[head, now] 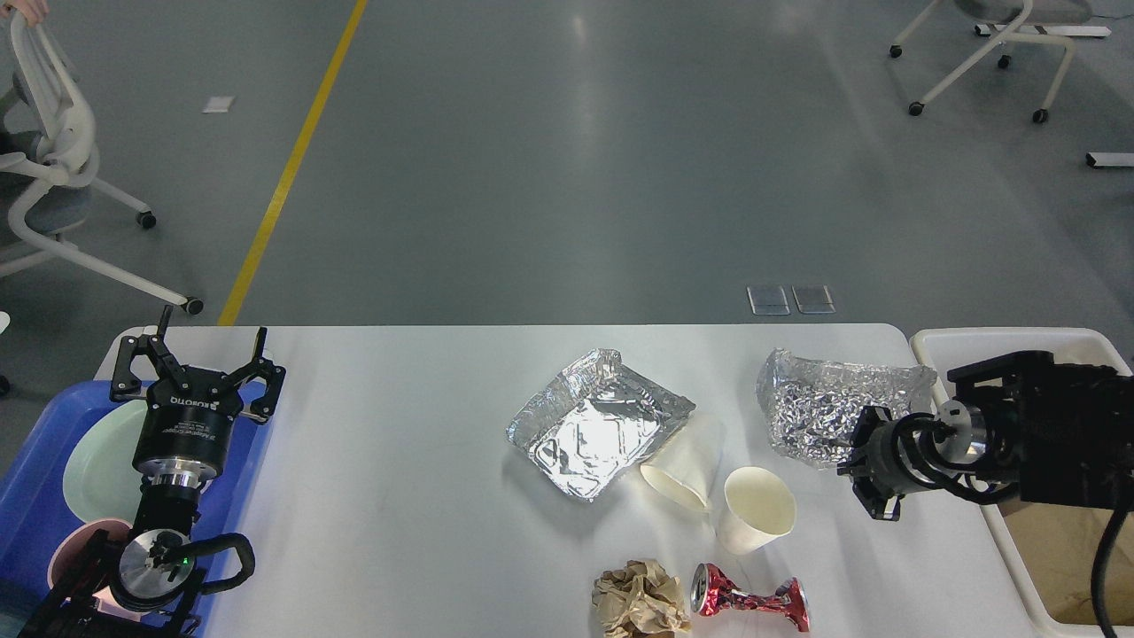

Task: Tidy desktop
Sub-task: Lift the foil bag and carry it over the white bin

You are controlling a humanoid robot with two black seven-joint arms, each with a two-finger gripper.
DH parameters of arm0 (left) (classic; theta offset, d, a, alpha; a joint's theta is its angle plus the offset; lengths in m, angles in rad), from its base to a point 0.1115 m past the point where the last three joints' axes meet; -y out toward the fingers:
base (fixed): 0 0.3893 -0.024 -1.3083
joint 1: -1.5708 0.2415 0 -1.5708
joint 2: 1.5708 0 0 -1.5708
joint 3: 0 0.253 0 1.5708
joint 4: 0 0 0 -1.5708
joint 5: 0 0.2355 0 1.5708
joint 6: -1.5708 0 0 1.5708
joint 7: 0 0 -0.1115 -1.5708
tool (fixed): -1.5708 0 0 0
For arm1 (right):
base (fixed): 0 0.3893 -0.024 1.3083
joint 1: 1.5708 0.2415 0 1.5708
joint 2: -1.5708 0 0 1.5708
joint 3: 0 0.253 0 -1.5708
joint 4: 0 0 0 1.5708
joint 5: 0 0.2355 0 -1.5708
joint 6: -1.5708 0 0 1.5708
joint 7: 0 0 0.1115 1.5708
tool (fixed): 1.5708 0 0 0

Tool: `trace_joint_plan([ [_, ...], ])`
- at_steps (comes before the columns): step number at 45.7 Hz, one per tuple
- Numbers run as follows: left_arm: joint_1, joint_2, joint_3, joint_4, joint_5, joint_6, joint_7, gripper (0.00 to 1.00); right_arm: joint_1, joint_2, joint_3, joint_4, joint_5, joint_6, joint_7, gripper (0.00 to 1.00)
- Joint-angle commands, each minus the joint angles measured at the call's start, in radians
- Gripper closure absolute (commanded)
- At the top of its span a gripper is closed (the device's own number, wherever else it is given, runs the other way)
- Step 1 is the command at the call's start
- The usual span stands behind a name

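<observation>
The desktop (399, 461) is a wide white tabletop strewn with litter. My right gripper (861, 465) reaches in from the right edge and is shut on a crumpled sheet of foil (828, 408), held just left of the cream bin (1001, 341). Left of it lie a flattened foil tray (594, 430), a paper cup on its side (687, 465) and an upright paper cup (757, 512). Brown crumpled paper (640, 598) and a crushed red can (751, 601) sit at the front edge. My left gripper (199, 363) stands open, fingers pointing forward, at the far left.
A blue tray (27, 478) at the left edge holds a pale green plate (93, 461) and a pink cup (66, 549), partly behind my left arm. The cream bin stands off the table's right end. Office chairs stand on the grey floor beyond.
</observation>
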Motion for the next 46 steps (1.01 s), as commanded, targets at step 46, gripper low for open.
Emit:
trace_joint_plan([
  [46,0.001,-0.002,0.0,0.0,-0.001,-0.002,0.002,0.04,0.995,-0.169,-0.333,0.699,-1.308,0.445,-0.017,1.0],
])
